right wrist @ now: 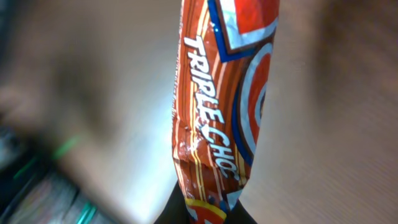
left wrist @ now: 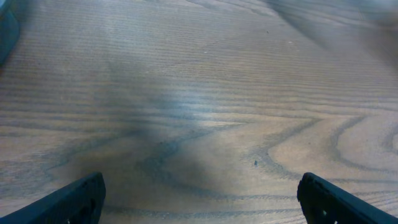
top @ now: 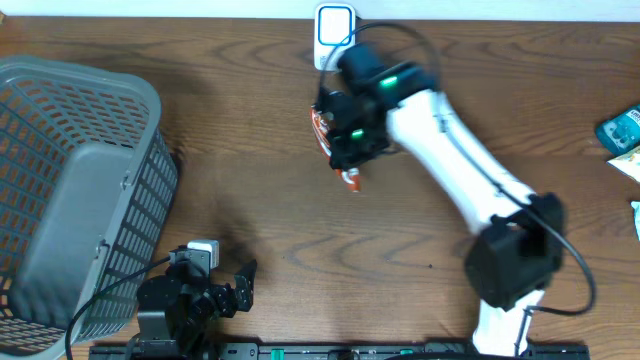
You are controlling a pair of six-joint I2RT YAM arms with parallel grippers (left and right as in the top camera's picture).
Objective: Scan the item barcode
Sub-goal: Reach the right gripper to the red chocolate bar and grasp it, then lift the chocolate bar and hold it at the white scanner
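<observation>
Orange-red Triple Choc packet point(right wrist: 217, 106) pinched at one end in the right gripper point(top: 352, 140), jaws clamped on it, near the far edge of the desk point(top: 250, 200), just short of the white scanner point(top: 333, 25). It is probably held so to present its barcode. Left gripper point(left wrist: 202, 205) spread wide, empty, at the near edge beside the grey basket point(top: 150, 190); bare wood between leaves room.

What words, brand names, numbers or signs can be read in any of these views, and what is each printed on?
"TRIPLE CHOC": white letters running down the orange-red snack wrapper, right wrist view; the foil crumples after that and nothing more reads.
Blue packet, right edge of the overhead view: print too small to read.
White device, top of the overhead view: no legible marking.
Left wrist view: no text.
</observation>
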